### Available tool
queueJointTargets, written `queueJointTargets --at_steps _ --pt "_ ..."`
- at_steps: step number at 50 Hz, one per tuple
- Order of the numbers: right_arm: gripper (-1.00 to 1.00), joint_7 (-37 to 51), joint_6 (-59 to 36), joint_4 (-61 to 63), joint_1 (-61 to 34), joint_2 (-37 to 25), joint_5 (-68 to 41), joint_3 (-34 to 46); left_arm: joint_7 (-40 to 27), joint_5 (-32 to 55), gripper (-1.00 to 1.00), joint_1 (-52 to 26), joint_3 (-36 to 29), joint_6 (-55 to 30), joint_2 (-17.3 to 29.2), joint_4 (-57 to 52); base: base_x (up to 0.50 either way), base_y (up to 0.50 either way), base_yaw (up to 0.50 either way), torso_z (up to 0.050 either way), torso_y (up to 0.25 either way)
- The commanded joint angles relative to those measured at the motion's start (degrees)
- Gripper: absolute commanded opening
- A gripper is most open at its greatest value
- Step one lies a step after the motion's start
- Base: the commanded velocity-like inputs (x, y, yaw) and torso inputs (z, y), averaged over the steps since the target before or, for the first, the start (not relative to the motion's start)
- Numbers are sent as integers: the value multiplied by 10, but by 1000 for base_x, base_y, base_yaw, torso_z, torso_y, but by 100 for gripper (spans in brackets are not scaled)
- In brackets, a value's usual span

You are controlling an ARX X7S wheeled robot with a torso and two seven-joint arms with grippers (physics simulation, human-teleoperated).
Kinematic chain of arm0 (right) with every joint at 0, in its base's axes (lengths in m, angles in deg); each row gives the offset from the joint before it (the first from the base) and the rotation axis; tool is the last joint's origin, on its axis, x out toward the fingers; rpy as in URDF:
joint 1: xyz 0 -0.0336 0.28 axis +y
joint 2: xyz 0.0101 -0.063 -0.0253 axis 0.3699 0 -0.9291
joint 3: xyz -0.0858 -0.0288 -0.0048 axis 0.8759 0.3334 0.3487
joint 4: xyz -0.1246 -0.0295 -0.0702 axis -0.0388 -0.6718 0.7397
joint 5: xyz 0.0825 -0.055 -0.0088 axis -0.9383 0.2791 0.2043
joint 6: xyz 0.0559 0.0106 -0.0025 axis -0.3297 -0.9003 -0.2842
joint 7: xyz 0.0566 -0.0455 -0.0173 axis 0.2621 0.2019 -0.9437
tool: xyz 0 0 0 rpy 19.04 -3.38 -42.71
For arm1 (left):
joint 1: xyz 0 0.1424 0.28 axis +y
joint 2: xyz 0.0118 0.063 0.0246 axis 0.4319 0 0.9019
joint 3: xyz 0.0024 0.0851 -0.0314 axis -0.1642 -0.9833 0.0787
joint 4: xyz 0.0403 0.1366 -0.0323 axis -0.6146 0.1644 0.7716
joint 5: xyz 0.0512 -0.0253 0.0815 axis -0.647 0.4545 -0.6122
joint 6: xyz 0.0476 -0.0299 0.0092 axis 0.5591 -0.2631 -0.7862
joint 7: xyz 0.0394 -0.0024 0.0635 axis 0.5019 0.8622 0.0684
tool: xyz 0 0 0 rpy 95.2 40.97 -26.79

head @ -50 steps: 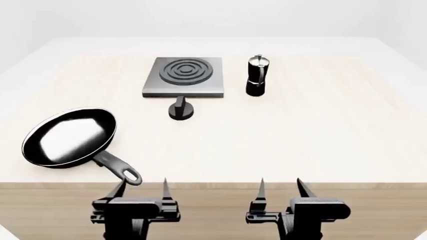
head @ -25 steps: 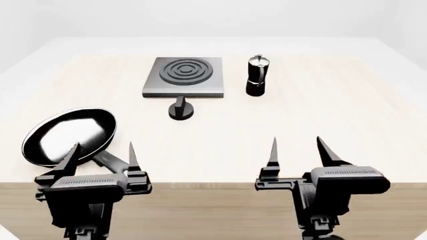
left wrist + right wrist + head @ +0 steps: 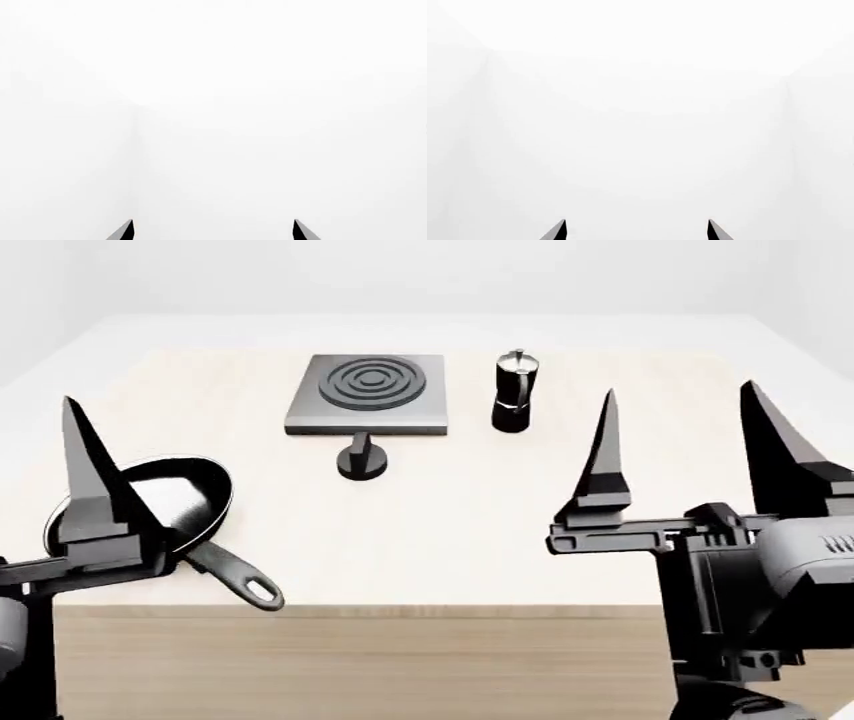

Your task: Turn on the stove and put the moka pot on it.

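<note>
At the far left the left tool (image 3: 67,480) rises with fingers pointing up; only one finger (image 3: 83,475) shows in the head view, but the wrist view shows two tips spread apart, nothing between them. Behind it lies a glossy black frying pan (image 3: 140,512), empty, handle pointing toward 4 o'clock. The flat grey square stove (image 3: 370,393) with ringed burner sits on the white worktop (image 3: 467,520), its round black knob (image 3: 362,461) at its 6 o'clock. The waisted black-and-silver moka pot (image 3: 514,392) stands upright at its 3 o'clock. The right tool (image 3: 687,450) is raised, fingers apart, empty.

Spread right gripper (image 3: 637,231), white walls
</note>
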Motion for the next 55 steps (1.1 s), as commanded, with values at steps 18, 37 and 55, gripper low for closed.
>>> queueJointTargets --at_steps 18,37,55 --pt "100 327 25 69 -108 -267 -252 118 -272 129 100 5 -95 120 272 -34 0 0 0 43 49" --pt "100 325 68 39 -100 -268 -207 166 -258 101 100 -2 -138 133 255 -10 0 12 0 47 55" --pt "100 329 65 41 -109 -267 -209 175 -263 101 100 2 -137 133 261 -15 0 326 0 0 0"
